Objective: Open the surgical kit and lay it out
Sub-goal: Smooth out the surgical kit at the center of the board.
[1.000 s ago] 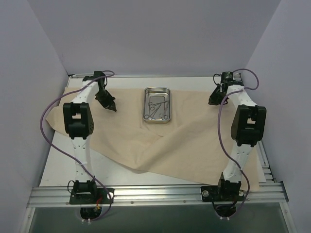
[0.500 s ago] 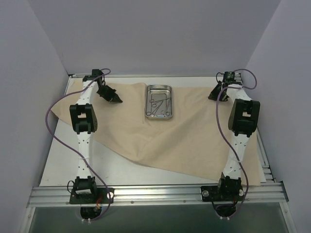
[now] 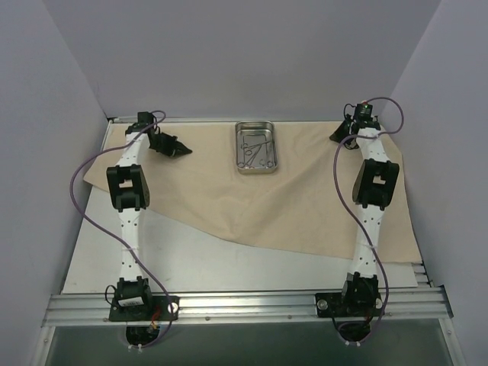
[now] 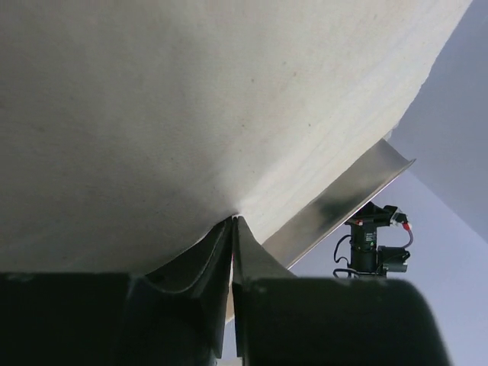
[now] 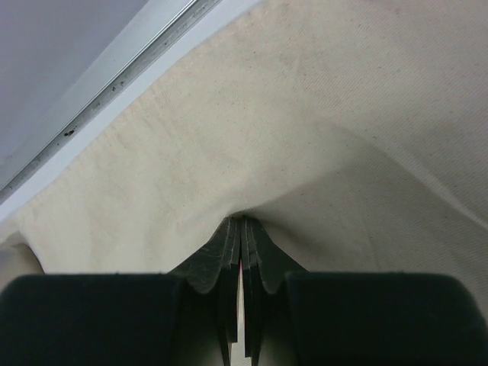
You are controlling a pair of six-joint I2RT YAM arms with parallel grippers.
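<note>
The beige cloth wrap [image 3: 252, 198] lies spread over the table, reaching the back edge. The steel tray [image 3: 256, 147] sits on it at the back middle, with several ring-handled forceps and scissors [image 3: 255, 149] inside. My left gripper [image 3: 185, 150] is at the back left, shut on a pinch of the cloth, which shows in the left wrist view [image 4: 152, 114]. My right gripper [image 3: 335, 137] is at the back right, shut on a pinch of the cloth, which fills the right wrist view [image 5: 320, 137]. The tray's wall [image 4: 343, 200] shows in the left wrist view.
Bare white table [image 3: 175, 263] shows at the front left and along the front. A metal rail [image 3: 244, 303] runs along the near edge. Purple-grey walls enclose the back and sides. The table's back rail [image 5: 114, 72] shows in the right wrist view.
Both grippers have moved toward the back wall, dragging the cloth with them. The tray has ridden back with the cloth, and the cloth's folds have flattened.
</note>
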